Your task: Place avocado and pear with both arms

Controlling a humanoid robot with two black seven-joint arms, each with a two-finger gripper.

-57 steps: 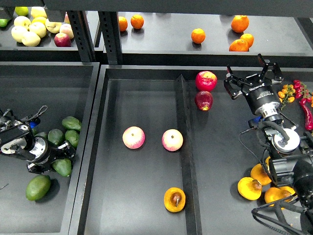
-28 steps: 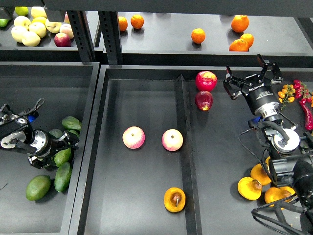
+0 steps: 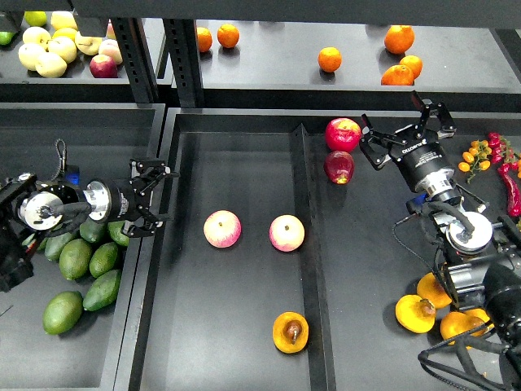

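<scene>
Several dark green avocados lie in the left bin, below my left arm. My left gripper is open and empty, with its fingers over the rim between the left bin and the middle tray. A pear with a dark brown stem spot lies at the front of the middle tray. A few more pears lie at the lower right beside my right arm. My right gripper is open and empty, hovering at the back of the right compartment next to two red apples.
Two pink-yellow apples sit in the middle of the tray. A raised divider splits the tray from the right compartment. Oranges and yellow apples lie on the back shelf. Red peppers lie at the far right.
My left gripper rose from the avocado pile and swung right to the bin's rim, empty; the avocados shifted in the bin. My right gripper moved slightly left and stayed open.
</scene>
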